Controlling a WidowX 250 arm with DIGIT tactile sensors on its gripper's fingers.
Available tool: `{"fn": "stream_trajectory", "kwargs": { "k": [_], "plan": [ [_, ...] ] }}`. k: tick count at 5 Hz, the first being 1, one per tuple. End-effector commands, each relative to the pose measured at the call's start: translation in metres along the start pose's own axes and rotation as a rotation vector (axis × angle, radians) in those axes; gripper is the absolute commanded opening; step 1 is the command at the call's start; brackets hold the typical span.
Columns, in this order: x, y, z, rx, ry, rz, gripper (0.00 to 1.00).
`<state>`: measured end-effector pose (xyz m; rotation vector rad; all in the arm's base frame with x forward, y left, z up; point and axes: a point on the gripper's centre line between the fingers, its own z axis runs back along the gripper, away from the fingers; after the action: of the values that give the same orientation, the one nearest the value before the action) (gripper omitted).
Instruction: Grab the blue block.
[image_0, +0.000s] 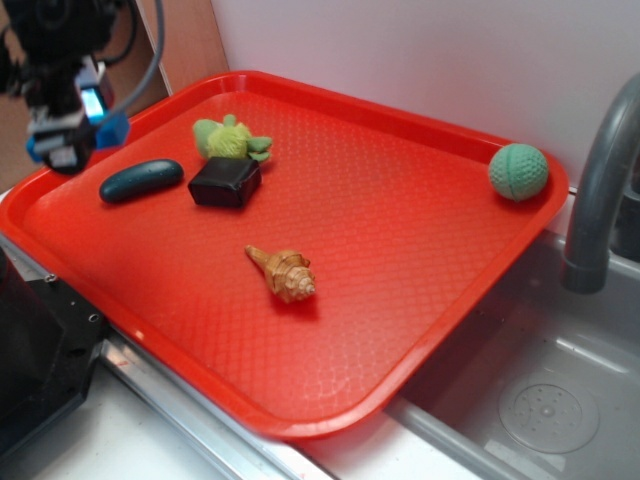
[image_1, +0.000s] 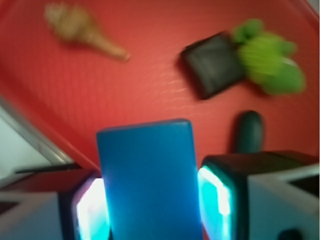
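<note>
Exterior: tool (image_0: 75, 125) hangs above the red tray's (image_0: 400, 130) left rim, blurred and partly cut off, blue block (image_0: 112, 130) only a sliver there. Wrist: blue block (image_1: 147, 180) clamped between both pads (image_1: 92, 212), long axis pointing away from the camera, lower end cut off, tray blurry.

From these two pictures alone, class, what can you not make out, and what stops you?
- Blue block: lower end cut off by the wrist view's bottom edge; exterior view shows only a sliver in the blurred gripper.
- Faucet: top cut off by the frame edge.
- Dark teal object: partly behind a finger.
</note>
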<state>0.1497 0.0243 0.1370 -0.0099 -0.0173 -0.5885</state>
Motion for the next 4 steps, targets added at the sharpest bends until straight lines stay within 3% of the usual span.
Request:
{"fn": "stream_trajectory", "kwargs": {
  "k": [1, 3, 4],
  "plan": [
    [0.012, 0.007, 0.029, 0.049, -0.023, 0.423, 0.0],
    [0.027, 0.0, 0.027, 0.073, -0.061, 0.525, 0.0],
    [0.025, -0.002, 0.027, 0.055, -0.07, 0.549, 0.0]
  ]
}}
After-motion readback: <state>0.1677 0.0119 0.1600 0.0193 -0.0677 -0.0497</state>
